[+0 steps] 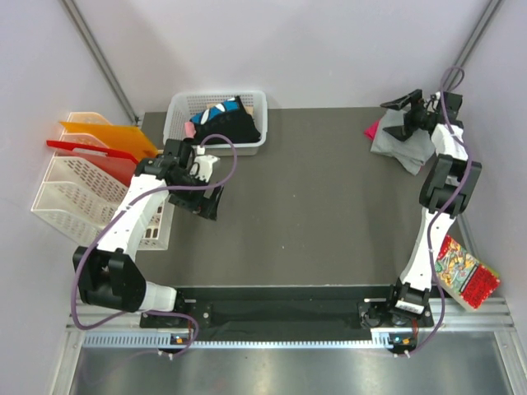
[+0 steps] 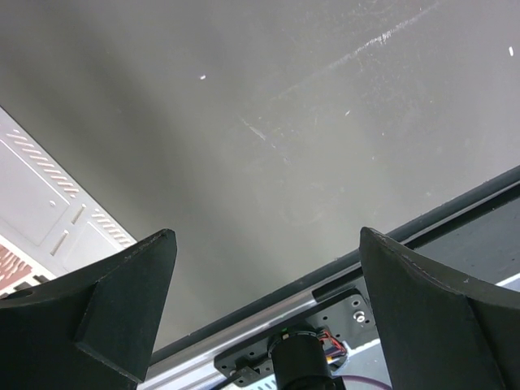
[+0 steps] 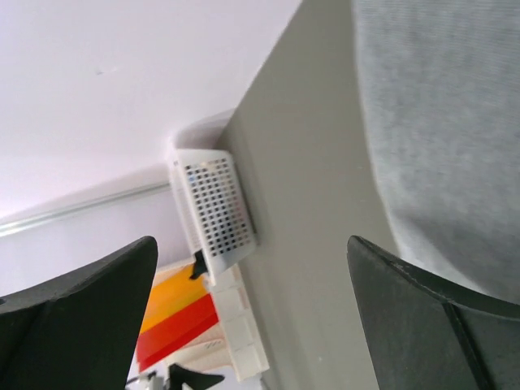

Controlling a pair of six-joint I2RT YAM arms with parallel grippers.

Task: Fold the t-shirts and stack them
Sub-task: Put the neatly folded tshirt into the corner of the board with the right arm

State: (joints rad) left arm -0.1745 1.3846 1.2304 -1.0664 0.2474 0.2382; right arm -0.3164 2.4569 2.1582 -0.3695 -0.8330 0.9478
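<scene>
- The overhead view alone shows both arms at once. The left gripper (image 1: 207, 191) hangs over the left part of the dark table (image 1: 313, 214), and the right gripper (image 1: 398, 117) is at the far right corner.
- Only that view shows the black t-shirts (image 1: 232, 122) with blue-white patches. They are heaped in the white basket (image 1: 216, 146) at the far edge, near the left gripper and just beyond it.
- The grey t-shirt (image 1: 402, 150) lies crumpled in the far right corner. The pink t-shirt (image 1: 372, 130) peeks out at its left edge, touching it.
- From above, the right gripper sits over the far side of the grey t-shirt. Whether it touches the cloth cannot be told from there.
- The right wrist view settles the grip. Its 2 fingers (image 3: 422, 309) stand spread wide with nothing between them. Grey cloth fills the upper right of that view, off to the side of the right finger and outside the jaws.
- That view also looks across the table to the basket and the orange and red folders (image 3: 175, 313).
- The left wrist view shows its 2 fingers (image 2: 106, 309) just as wide apart, holding nothing. Bare table and the near rail (image 2: 268, 309) lie between them.
- A red snack packet (image 1: 465, 276) lies at the right edge beside the right arm. It is seen only from above.
</scene>
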